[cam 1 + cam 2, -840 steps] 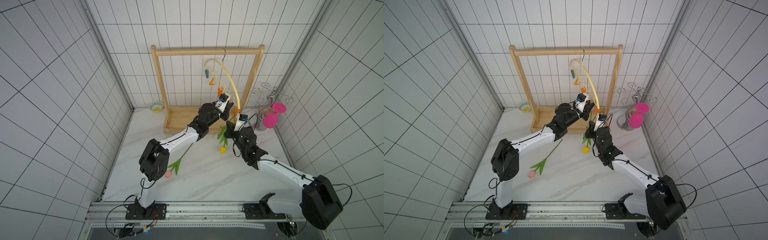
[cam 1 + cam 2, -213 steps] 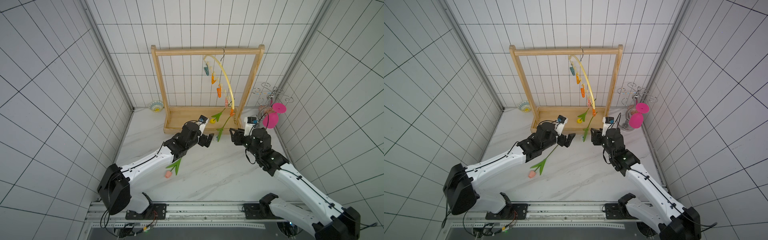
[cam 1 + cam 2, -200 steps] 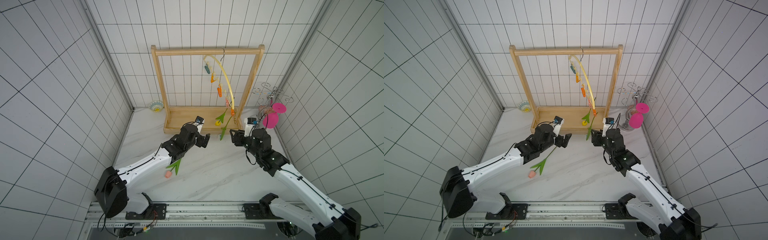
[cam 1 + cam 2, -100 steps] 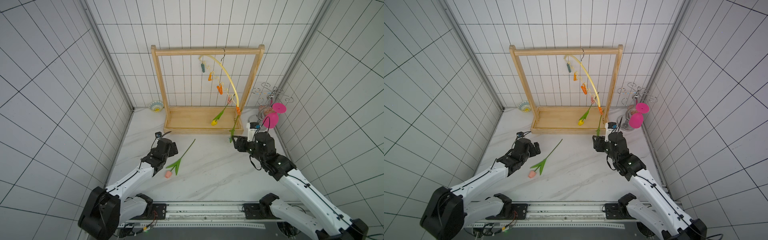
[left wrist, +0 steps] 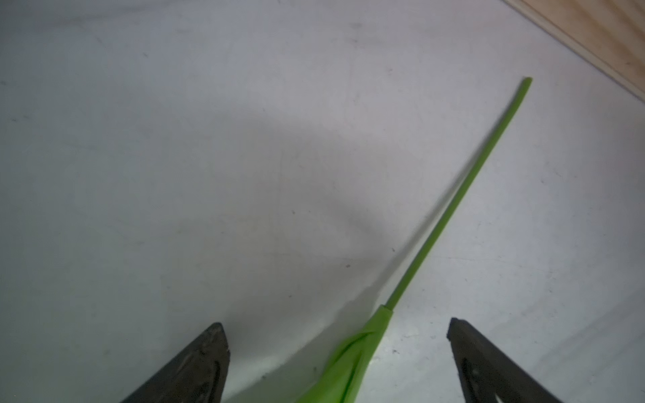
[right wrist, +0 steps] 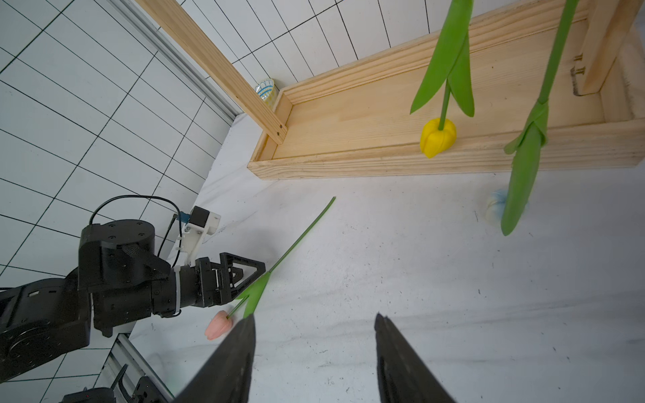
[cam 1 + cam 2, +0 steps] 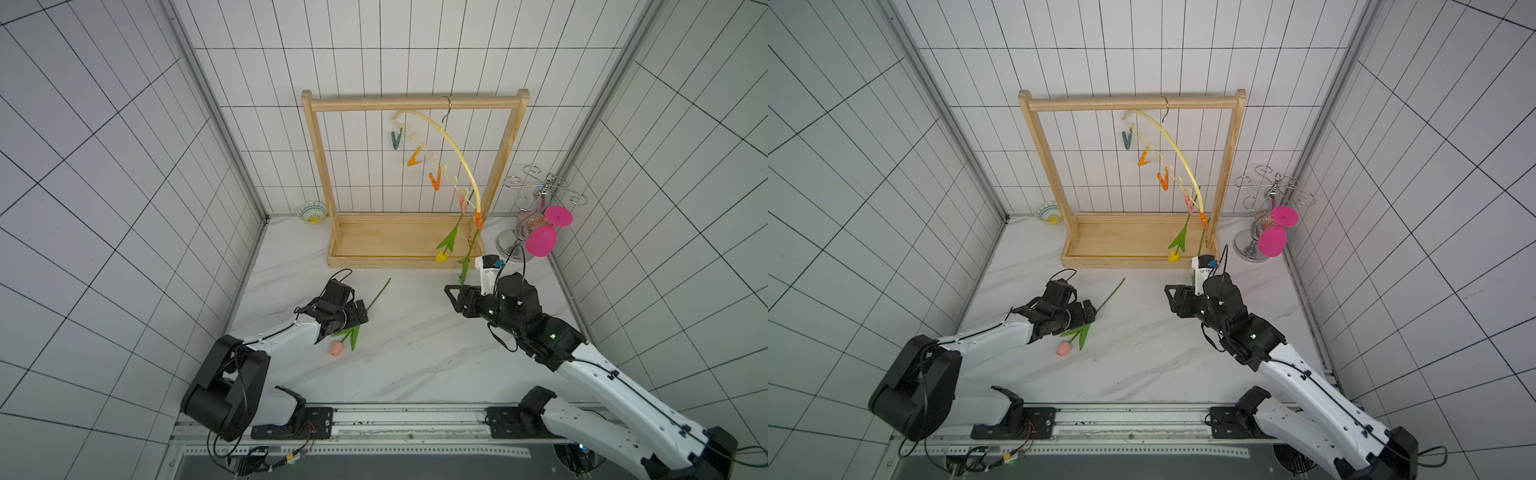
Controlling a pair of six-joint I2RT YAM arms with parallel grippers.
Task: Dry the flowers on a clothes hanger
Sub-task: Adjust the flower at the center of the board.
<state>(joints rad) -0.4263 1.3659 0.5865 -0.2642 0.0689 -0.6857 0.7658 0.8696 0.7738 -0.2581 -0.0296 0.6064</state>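
left gripper (image 5: 336, 331): spread wide and holding nothing. It is low over the table (image 7: 415, 353), with a finger (image 5: 209, 356) on each side of the pink tulip where stem meets leaf. No contact with the flower shows.
right gripper (image 6: 314, 321): jaws partly apart with only bare table between them. It hangs in the air just in front of the wooden rack (image 7: 415, 102) and touches nothing.
pink tulip (image 7: 354, 336): lies flat on the table, head towards the robot, stem tip pointing at the rack's base.
yellow tulip (image 6: 438, 137): hangs head down from the pink clip (image 7: 462, 203), over the rack's tray.
white tulip (image 7: 469, 249): hangs head down from the end orange clip (image 7: 479, 220), just beside the yellow one and near the right gripper.
clothes hanger (image 7: 457, 145): hooked on the rack's top bar and tilted steeply, its loaded end lowest.
hidden or unclear: in both top views the left gripper covers the pink tulip's mid-stem, and the right wrist's camera block covers the white head. In the right wrist view that head is a pale blur behind its own leaf. The left wrist view cuts off the pink head. Whether the left fingers touch the table cannot be told.
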